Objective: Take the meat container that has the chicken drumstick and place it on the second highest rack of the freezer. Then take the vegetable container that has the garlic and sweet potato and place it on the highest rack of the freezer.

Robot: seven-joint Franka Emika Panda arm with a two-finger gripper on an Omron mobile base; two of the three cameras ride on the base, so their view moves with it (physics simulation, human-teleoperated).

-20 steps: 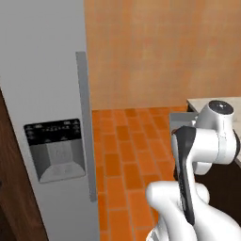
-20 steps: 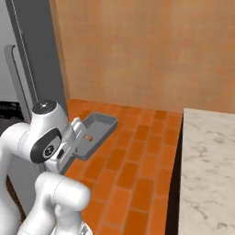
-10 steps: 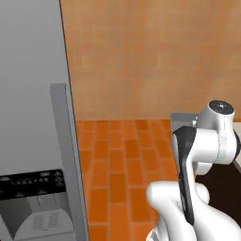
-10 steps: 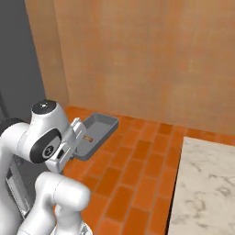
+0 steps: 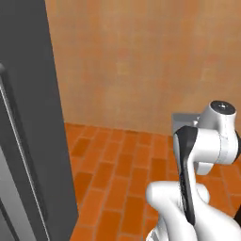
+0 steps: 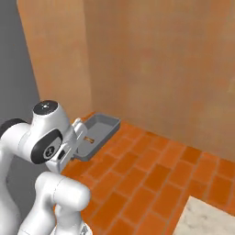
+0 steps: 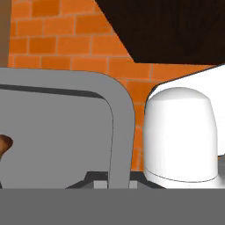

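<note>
The gripper [image 7: 107, 182] is clenched on the rim of the shallow grey meat tray [image 6: 97, 133] (small brown drumstick [image 7: 4, 145] at nine o'clock); carry it level toward the tall grey freezer [image 5: 33, 141].

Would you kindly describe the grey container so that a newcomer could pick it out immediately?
Start at the tall orange-tan wall above the brick floor. In front of it, the white arm holds a shallow grey tray out level. It alone is grey and rimmed, with a small brown chicken drumstick inside.
</note>
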